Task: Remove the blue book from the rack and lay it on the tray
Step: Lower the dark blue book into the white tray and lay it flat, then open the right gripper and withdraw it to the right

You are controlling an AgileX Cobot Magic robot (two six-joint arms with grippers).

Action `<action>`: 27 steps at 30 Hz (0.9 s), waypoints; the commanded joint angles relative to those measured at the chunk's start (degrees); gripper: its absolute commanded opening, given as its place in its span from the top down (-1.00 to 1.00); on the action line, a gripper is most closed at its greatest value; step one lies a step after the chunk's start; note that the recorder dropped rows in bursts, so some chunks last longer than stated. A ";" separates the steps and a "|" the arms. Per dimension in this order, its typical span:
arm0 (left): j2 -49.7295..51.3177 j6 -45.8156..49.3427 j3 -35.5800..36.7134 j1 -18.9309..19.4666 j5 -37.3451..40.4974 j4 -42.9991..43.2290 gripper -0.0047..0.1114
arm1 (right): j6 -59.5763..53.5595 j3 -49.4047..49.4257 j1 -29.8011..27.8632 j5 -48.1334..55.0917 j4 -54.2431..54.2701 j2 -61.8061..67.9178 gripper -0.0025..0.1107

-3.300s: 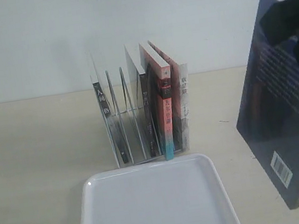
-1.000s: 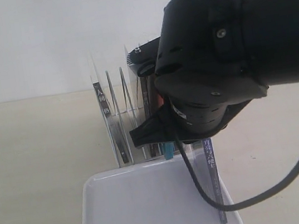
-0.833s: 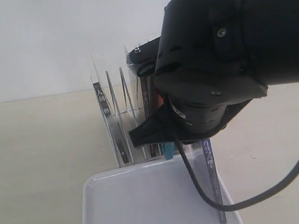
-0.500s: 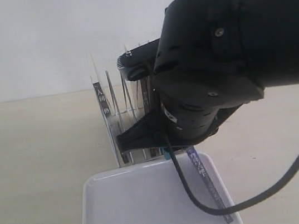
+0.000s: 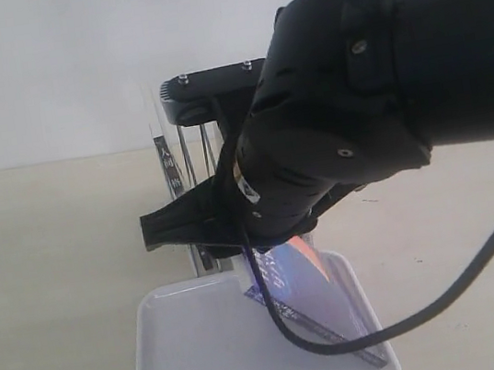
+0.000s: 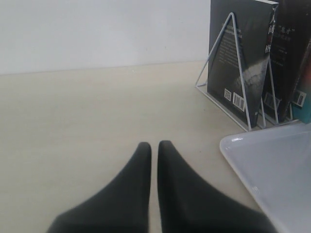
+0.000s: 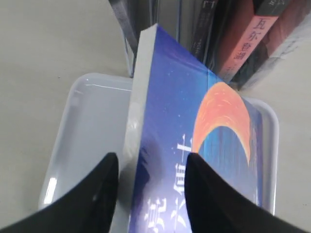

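The blue book (image 7: 194,145), with an orange crescent and white title, leans in the white tray (image 7: 82,136), cover up, white page edge raised. Its lower edge rests along the tray's right side (image 5: 304,283). My right gripper (image 7: 150,158) hangs open just over the book, its fingers (image 7: 97,194) apart on either side of the raised page edge and not pressing it. The right arm (image 5: 356,103) hides most of the rack (image 5: 180,172). My left gripper (image 6: 154,144) is shut and empty above bare table, left of the tray (image 6: 272,165).
The rack (image 6: 233,73) still holds a black-spined book (image 6: 243,58) and a red-and-teal-spined book (image 7: 243,43), just behind the tray. A black cable (image 5: 449,294) loops from the right arm over the tray's right corner. A white wall runs behind the table.
My right gripper has opened and shifted left. The blue book, held upright on its edge in the tray a second ago, has tipped over toward the tray floor.
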 commanded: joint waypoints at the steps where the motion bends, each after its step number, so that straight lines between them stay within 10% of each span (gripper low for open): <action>1: -0.12 0.23 -0.17 0.18 -0.17 -0.16 0.85 | -0.36 -0.08 -0.05 -0.82 -0.03 -0.03 0.22; 27: -0.12 0.23 -0.17 0.18 -0.17 -0.16 0.85 | -10.78 -0.08 -0.05 4.50 -0.16 -7.36 0.22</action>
